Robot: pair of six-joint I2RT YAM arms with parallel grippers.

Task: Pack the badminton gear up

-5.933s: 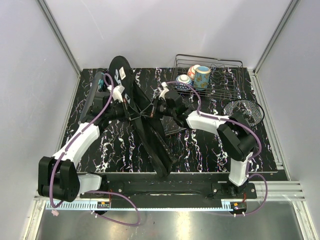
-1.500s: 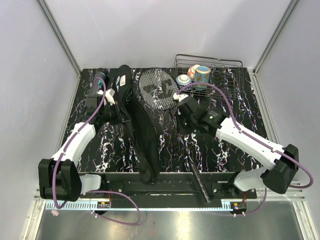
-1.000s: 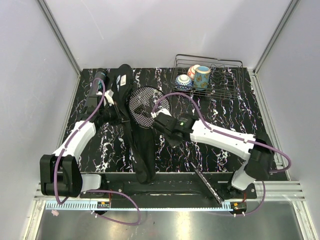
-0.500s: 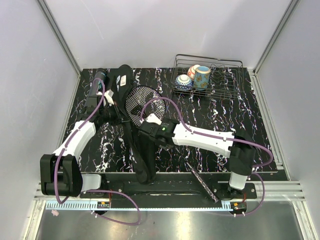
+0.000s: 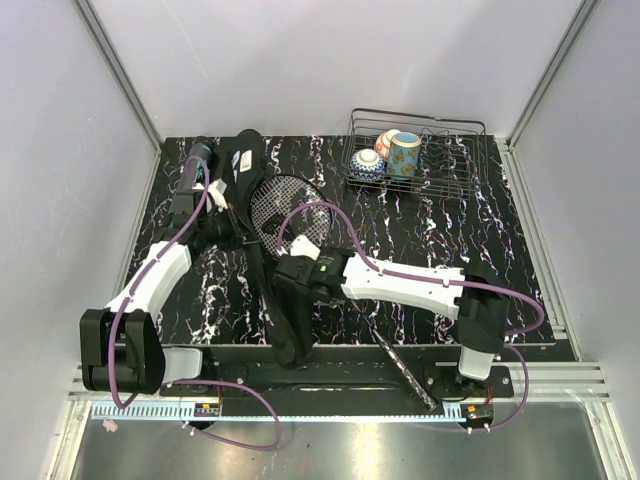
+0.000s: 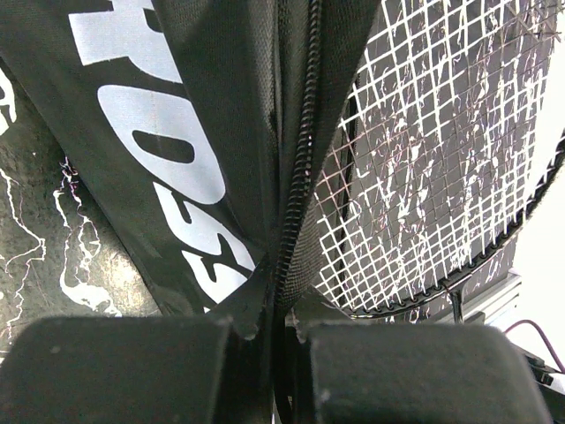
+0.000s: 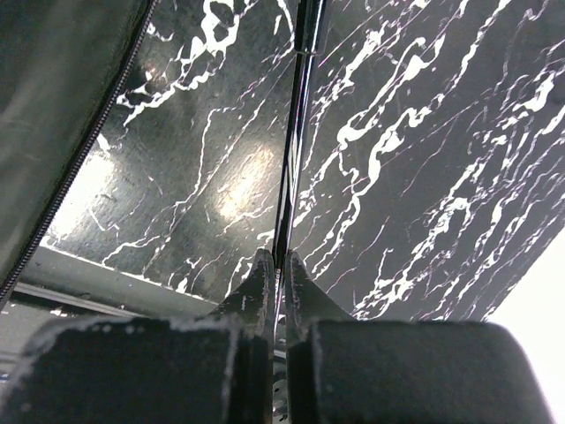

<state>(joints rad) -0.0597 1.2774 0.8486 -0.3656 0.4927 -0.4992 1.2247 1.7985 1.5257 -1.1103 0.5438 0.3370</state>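
The long black bag (image 5: pixel 287 315) with white lettering lies lengthwise on the left half of the table. My left gripper (image 5: pixel 232 215) is shut on its zipper edge (image 6: pixel 296 203) and holds the flap up. The black racket (image 5: pixel 281 205) has its strung head (image 6: pixel 441 132) at the bag's open side, its left rim behind the flap. My right gripper (image 5: pixel 298 276) is shut on the thin shaft (image 7: pixel 296 132), and the handle (image 5: pixel 405 365) points to the near edge. A dark tube (image 5: pixel 190 185) lies left of the bag.
A wire basket (image 5: pixel 460 175) with painted cups (image 5: pixel 404 152) stands at the back right. The left arm's purple cable (image 5: pixel 185 235) loops beside the tube. The metal rail (image 5: pixel 330 375) runs along the near edge under the racket's handle.
My right gripper has moved nearer with the racket's shaft, bringing the head against the bag's opening. The left arm and the bag's flap have moved a little.
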